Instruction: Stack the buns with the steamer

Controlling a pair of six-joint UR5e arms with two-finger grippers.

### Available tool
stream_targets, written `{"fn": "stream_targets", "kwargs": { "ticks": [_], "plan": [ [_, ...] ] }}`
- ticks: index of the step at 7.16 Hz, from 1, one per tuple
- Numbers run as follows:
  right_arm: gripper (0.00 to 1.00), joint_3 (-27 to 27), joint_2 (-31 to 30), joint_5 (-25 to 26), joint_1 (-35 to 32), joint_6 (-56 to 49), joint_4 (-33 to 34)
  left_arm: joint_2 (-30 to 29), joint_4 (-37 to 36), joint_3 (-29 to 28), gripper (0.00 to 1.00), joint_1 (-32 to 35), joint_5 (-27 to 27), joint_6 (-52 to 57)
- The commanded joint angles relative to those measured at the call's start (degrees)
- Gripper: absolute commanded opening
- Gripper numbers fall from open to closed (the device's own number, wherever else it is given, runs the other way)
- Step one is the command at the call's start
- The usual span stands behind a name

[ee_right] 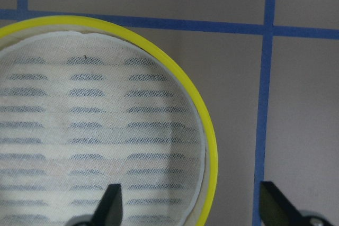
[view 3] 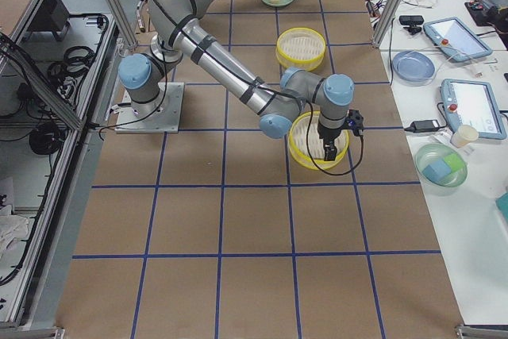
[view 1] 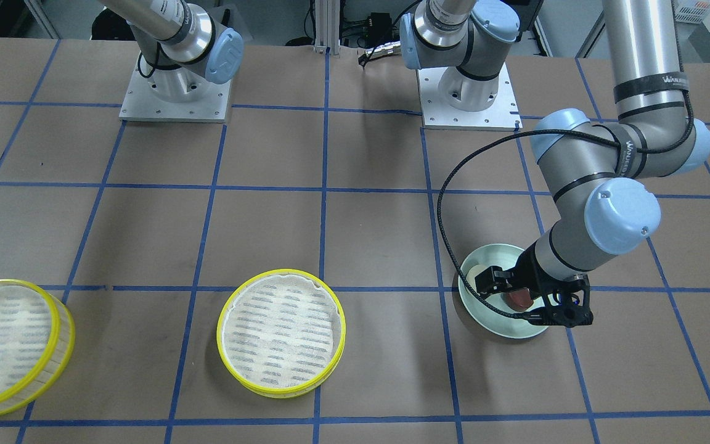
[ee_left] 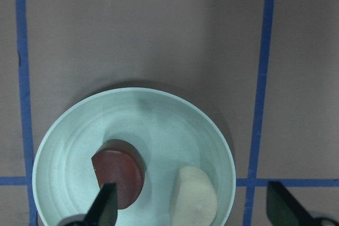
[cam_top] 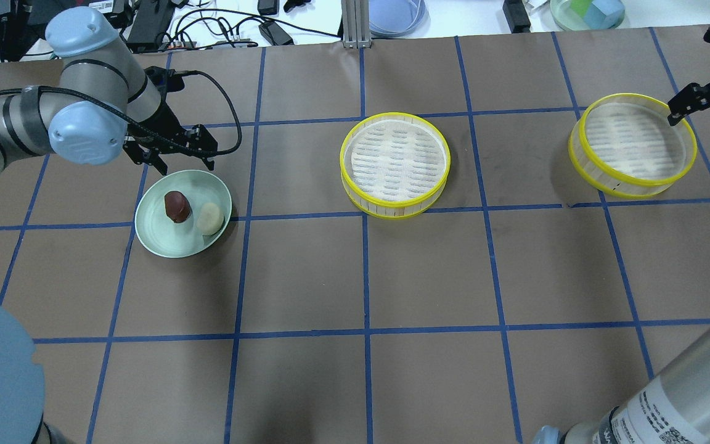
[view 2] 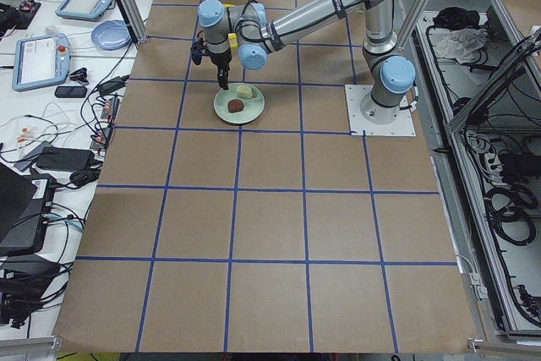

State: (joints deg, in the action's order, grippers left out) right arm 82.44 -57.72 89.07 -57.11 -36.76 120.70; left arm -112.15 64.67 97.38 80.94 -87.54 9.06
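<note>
Brown paper crossed with blue tape lines covered the table. Past its far edge, in the overhead view, lay a black power brick among cables, a pale blue dish and a clear bowl with green and blue blocks in it, all well apart from the work.

On the robot's left side sat a pale green plate. The brown bun and the cream bun lay on it just beside each other, the cream one nearer the table's middle. The shallow tray stood at the middle, well apart from the plate, with its grey-dashed liner showing whole. The taller tray stood apart from it on the robot's right.

The left gripper hung over the plate's far rim, jaws spread wide and holding nothing. In its wrist view one fingertip overlapped the brown bun's edge. The other showed beyond the plate's rim, so both buns lay between them.

The right gripper was spread as wide, also empty, over the taller tray's far rim. Its wrist view showed one fingertip over the liner and the other over bare table outside the yellow rim.
</note>
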Motion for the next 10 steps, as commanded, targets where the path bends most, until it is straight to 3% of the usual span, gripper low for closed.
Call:
{"fn": "stream_targets", "kwargs": {
  "ticks": [1,2,5,7,8,10],
  "plan": [
    [0.55,0.0,1.8,0.6,0.7,-2.9,0.7,-0.9,1.4,2.0,0.94,0.1,-0.1,1.4],
    [0.52,0.0,2.7,0.5,1.4,-3.5,1.0,-1.0,3.1,2.0,0.87,0.1,-0.1,1.5],
    [0.48,0.0,4.3,0.1,1.5,-4.4,3.2,-1.4,3.2,1.9,0.87,0.1,0.5,0.5],
    [0.11,0.0,4.1,0.1,1.5,-4.1,3.2,-2.7,3.1,1.9,0.85,0.1,1.8,-1.0],
    [0.00,0.0,4.0,0.1,1.5,-3.8,3.1,-3.0,3.2,1.9,0.80,0.1,1.7,-0.9],
    [0.00,0.0,3.7,0.1,1.5,-3.0,3.1,-3.4,3.0,1.2,0.63,0.1,1.8,0.0]
  ]
}}
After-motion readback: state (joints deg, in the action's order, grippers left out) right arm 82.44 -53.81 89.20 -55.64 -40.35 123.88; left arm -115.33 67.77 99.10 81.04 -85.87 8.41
